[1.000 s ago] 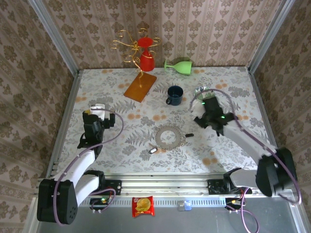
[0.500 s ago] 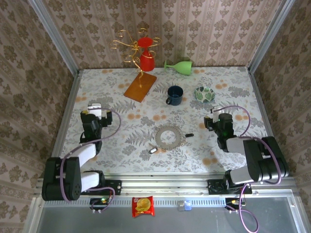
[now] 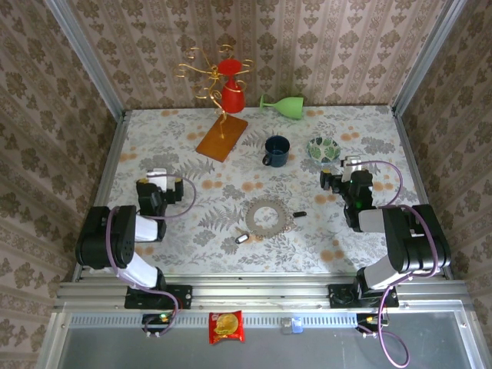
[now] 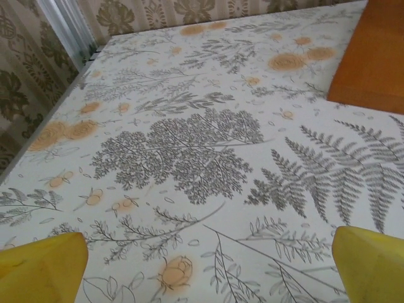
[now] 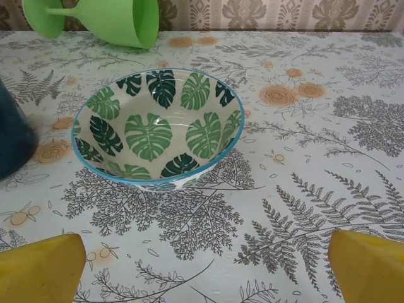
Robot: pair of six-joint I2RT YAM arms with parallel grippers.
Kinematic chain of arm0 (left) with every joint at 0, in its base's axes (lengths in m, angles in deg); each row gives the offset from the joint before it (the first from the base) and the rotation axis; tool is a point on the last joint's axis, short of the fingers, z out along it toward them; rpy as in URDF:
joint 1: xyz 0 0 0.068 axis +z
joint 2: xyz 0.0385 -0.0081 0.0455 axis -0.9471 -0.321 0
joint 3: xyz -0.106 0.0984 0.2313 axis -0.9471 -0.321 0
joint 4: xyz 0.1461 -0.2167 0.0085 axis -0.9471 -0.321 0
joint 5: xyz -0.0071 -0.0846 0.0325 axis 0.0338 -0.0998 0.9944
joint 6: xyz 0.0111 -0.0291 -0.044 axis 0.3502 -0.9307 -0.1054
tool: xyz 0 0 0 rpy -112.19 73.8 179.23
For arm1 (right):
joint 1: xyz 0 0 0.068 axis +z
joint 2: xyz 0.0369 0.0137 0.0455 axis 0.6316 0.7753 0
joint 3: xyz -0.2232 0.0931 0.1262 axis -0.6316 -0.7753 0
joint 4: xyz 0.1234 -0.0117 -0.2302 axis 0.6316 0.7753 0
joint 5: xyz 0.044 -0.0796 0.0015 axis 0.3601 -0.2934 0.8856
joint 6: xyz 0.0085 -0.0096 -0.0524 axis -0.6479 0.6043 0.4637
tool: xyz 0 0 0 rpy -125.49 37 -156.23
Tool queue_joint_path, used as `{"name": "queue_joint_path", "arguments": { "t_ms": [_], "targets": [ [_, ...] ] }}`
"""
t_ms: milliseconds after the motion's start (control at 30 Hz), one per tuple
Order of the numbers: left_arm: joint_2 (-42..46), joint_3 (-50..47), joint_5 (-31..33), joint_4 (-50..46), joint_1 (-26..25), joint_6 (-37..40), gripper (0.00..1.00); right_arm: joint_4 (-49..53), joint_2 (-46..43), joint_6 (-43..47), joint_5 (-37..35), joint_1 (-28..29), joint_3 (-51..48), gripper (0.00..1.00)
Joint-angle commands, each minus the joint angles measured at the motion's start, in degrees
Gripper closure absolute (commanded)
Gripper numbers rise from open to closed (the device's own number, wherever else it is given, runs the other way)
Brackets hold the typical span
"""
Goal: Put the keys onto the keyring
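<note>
Keys (image 3: 241, 239) tiny, indistinct beside keyring (image 3: 266, 216)

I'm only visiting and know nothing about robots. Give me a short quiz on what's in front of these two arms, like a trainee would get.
1. True or false: the keyring lies flat on the table, with no gripper touching it.
2. Fill in: the green goblet lies on its ___.
3. Which thing sits closest in front of the right gripper? A) the keyring B) the leaf-patterned bowl C) the green goblet

Key: 1 true; 2 side; 3 B.
</note>
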Motion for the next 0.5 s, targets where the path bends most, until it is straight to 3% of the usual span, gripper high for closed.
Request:
{"name": "queue_joint_path", "arguments": {
  "t_ms": [0, 200, 467],
  "targets": [
    [0.5, 2.8, 5.2, -1.4, 0.7, -2.4, 0.0, 0.1, 0.2, -1.2, -0.2, -0.1, 0.8, 0.0],
    [0.4, 3.2, 3.5, -1.8, -1.8, 1.4, 0.0, 0.2, 0.3, -1.1, -0.2, -0.1, 0.9, 0.0],
    [0.5, 4.3, 1.3, -4.2, -0.9, 0.9, 0.0, 0.4, 0.4, -1.1, -0.2, -0.1, 1.0, 0.0]
  ]
}}
